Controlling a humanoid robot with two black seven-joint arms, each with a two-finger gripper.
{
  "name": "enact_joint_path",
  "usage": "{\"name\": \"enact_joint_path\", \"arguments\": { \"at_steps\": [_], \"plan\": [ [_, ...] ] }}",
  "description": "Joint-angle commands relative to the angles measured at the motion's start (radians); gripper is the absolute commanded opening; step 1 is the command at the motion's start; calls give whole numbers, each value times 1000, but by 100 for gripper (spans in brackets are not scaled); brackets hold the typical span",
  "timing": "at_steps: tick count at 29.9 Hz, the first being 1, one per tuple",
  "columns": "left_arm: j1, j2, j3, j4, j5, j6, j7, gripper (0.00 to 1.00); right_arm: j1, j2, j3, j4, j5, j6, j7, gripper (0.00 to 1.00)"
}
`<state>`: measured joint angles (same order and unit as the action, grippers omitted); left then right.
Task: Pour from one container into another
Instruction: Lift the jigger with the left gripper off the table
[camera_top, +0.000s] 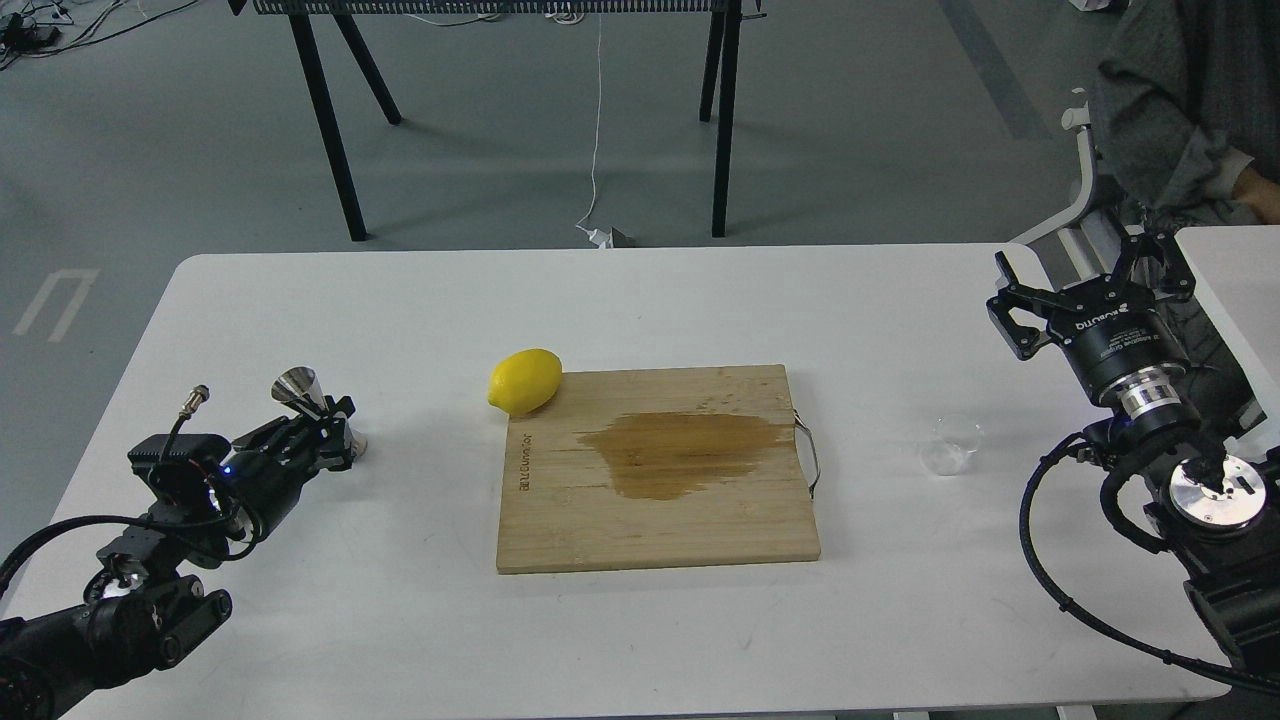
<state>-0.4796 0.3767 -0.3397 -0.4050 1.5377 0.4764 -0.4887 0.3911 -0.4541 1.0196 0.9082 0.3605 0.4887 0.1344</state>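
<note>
The left gripper is clamped on the shiny steel hourglass jigger; the right gripper hangs spread apart, above the small clear cup.

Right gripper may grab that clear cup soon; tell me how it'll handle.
The clear cup looks thin-walled and small, so probably light and easily crushed or knocked over. Its smooth wall may slip between the fingers. It stands upright, apart from the right gripper.
</note>
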Motion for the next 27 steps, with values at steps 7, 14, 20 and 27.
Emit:
{"name": "enact_joint_path", "arguments": {
  "at_steps": [7,14,20,27],
  "plan": [
    [-79,13,2,-9,-1,-1,0,9,0,2,4,0,0,0,-1,99],
    [-203,77,4,-61,-1,-12,0,10,15,5,5,-14,0,0,-1,99],
    [-307,73,1,-158,-1,-99,0,10,32,5,2,-20,0,0,-2,99],
    [-413,64,1,-317,-1,-197,0,10,34,-2,-1,-43,-2,0,-4,99]
  ]
}}
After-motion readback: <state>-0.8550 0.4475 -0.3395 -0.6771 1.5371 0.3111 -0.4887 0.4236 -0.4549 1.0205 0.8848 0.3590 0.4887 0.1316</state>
